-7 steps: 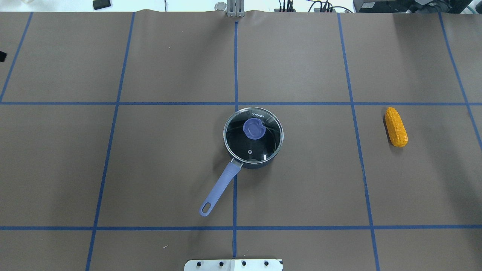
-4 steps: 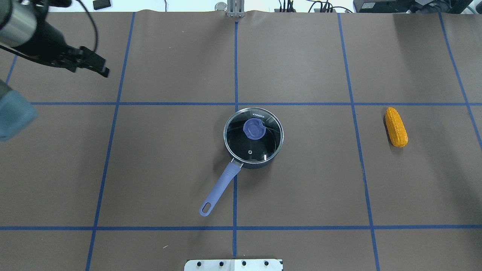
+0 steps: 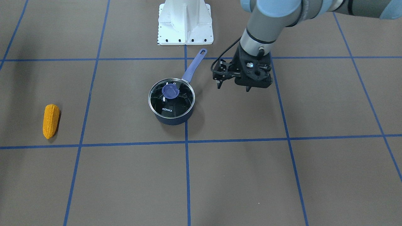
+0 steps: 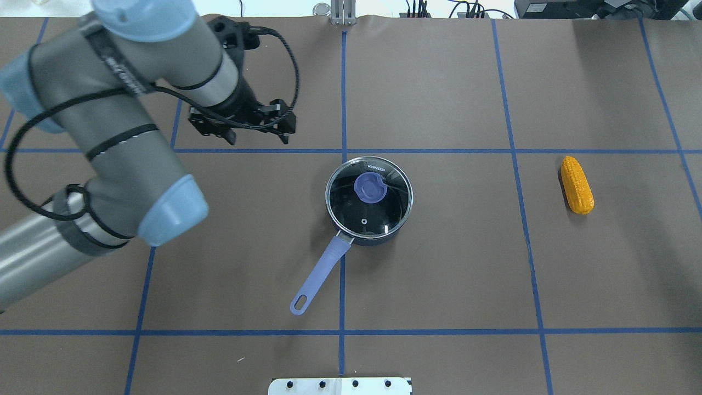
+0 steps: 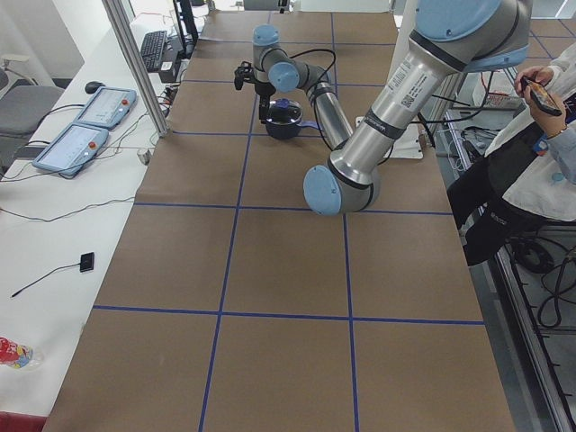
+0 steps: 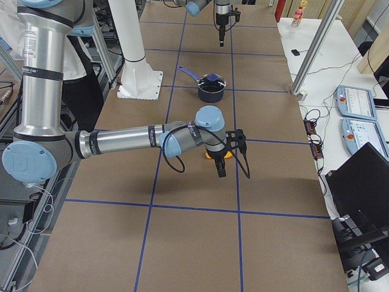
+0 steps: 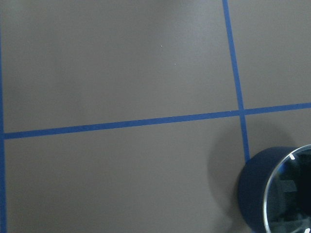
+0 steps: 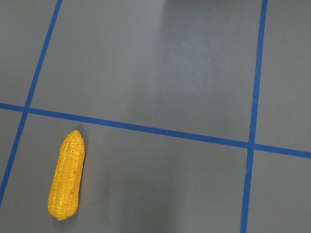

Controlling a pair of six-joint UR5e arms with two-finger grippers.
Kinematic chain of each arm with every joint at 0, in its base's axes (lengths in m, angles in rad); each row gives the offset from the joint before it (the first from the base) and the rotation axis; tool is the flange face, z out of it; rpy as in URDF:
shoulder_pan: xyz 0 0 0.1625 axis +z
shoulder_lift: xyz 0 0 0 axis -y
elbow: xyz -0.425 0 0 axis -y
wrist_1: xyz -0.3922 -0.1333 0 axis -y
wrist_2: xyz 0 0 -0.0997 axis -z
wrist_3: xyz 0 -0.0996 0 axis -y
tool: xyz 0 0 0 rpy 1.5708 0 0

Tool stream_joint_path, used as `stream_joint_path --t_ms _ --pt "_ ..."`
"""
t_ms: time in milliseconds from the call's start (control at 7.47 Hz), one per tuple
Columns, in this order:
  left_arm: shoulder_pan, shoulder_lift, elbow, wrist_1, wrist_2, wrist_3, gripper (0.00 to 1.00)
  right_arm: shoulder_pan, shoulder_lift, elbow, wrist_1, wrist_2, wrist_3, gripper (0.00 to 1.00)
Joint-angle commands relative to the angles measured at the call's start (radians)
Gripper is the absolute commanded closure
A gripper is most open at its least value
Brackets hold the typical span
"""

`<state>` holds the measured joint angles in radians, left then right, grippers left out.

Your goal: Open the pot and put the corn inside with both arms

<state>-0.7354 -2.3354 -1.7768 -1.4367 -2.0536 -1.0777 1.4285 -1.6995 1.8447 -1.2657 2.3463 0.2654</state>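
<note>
**A:** Swung in a lot vs half a sec ago: left gripper point(image 4: 258, 137) was out by the table's point(image 4: 439, 285) far-left corner. Now it hangs off the pot's point(image 4: 376, 240) left side, up in the air, not yet over it. Pot & corn point(image 4: 577, 185) haven't shifted.

**B:** Fingers?

**A:** Apart, nothing btw them. I'd guess it's bound for the knob point(image 4: 370, 187) on the lid point(image 4: 386, 216) (lid's on, so the pot is shut for now).

**B:** Right gripper?

**A:** The right gripper point(image 6: 220, 172) shows only in the side view, far off to the pot's right, by the corn. Can't tell if its fingers are apart or together. Prob. staged there to grab while the other one lifts the lid.

**B:** How's the corn lying?

**A:** Flat on the table, well apart from the pot, on its right. Long axis runs approx. away from the robot, a bit slanted. Tapered tip points to the far edge, blunt end back toward the robot. The pot's handle point(image 4: 323, 269) goes the opposite way, toward the robot & slightly left.
</note>
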Motion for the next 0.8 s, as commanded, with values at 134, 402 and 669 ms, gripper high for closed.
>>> stream_joint_path --t_ms 134,402,669 --pt "0.129 -0.281 0.291 0.004 0.11 -0.213 0.02 -0.002 -0.005 -0.001 0.0 -0.008 0.0 0.0" --pt "0.169 -0.34 0.381 0.002 0.159 -0.266 0.02 -0.003 -0.005 -0.01 0.0 -0.012 0.0 0.0" --pt "0.194 -0.332 0.393 -0.001 0.167 -0.269 0.02 -0.006 -0.005 -0.018 0.002 -0.012 0.002 0.0"
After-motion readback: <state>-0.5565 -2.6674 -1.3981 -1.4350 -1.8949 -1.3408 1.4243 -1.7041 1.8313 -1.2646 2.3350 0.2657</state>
